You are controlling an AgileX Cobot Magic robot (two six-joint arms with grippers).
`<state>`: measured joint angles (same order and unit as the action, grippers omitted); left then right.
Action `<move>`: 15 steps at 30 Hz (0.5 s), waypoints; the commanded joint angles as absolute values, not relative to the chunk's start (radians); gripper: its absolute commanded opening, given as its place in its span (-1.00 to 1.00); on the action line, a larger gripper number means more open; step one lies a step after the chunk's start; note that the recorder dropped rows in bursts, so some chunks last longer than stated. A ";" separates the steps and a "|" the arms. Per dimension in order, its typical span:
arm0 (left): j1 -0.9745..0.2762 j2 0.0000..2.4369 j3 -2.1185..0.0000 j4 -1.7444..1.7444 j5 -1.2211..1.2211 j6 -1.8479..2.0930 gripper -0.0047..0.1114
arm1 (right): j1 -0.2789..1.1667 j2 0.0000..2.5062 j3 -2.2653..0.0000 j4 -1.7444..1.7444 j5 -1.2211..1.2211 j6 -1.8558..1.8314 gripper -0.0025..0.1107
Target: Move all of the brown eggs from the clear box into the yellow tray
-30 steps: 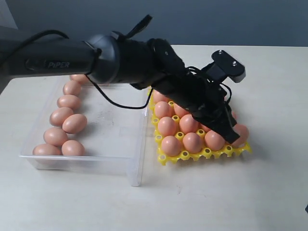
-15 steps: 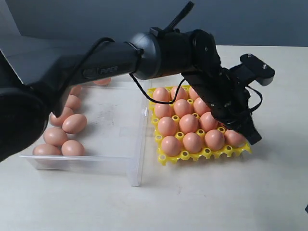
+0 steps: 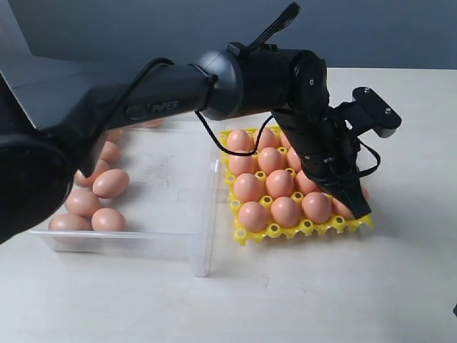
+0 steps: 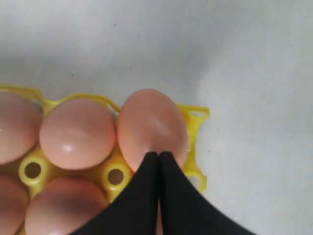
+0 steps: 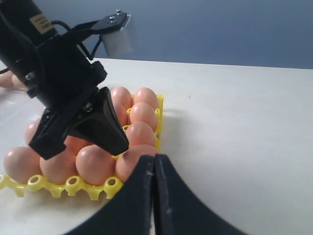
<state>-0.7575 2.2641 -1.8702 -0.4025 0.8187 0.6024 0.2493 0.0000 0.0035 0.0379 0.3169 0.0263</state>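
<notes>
A white table holds a clear box on the left of the exterior view and a yellow tray touching or just beside it on the right. The tray is packed with brown eggs sitting in its cups. The cups under the arm are hidden, so it cannot be told whether every one is filled.

The black left arm reaches across the middle. The left claw hangs over the tray's near right corner. In the left wrist view its two fingers are pressed together with nothing between them, and their tips are at or just above the corner egg, which sits in its cup. The right claw is also pressed together and empty. It is higher up near the same corner of the tray, on the side away from the box.

Several eggs are left in the box, bunched along its far left wall. They lie on their sides, and the nearest one's long axis runs roughly left to right, slightly tilted. They are well apart from the left claw, across the tray and the bare box floor. The left arm seems better placed to fetch them, since the right claw is beyond the tray. It would likely have to swing back left and spread its fingers across an egg's narrow width.
</notes>
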 commanded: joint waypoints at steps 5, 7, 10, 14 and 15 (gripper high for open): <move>-0.793 2.309 -1.872 -0.414 0.815 0.632 -0.91 | 0.251 0.000 0.000 0.035 0.305 0.026 -0.93; -0.797 2.314 -1.872 -0.393 0.855 0.632 -0.91 | 0.251 0.000 0.000 0.035 0.305 0.026 -0.93; -0.799 2.312 -1.874 -0.388 0.860 0.632 -0.91 | 0.251 0.000 0.000 0.035 0.305 0.026 -0.93; -0.799 2.255 -1.876 -0.390 0.814 0.635 -0.91 | 0.251 0.000 0.000 0.035 0.305 0.026 -0.93; -0.799 2.241 -1.876 -0.390 0.794 0.635 -0.91 | 0.251 0.000 0.000 0.035 0.305 0.026 -0.93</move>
<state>-0.7953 2.2828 -1.8705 -0.3861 0.8302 0.6312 0.2493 0.0000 0.0035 0.0379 0.3169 0.0263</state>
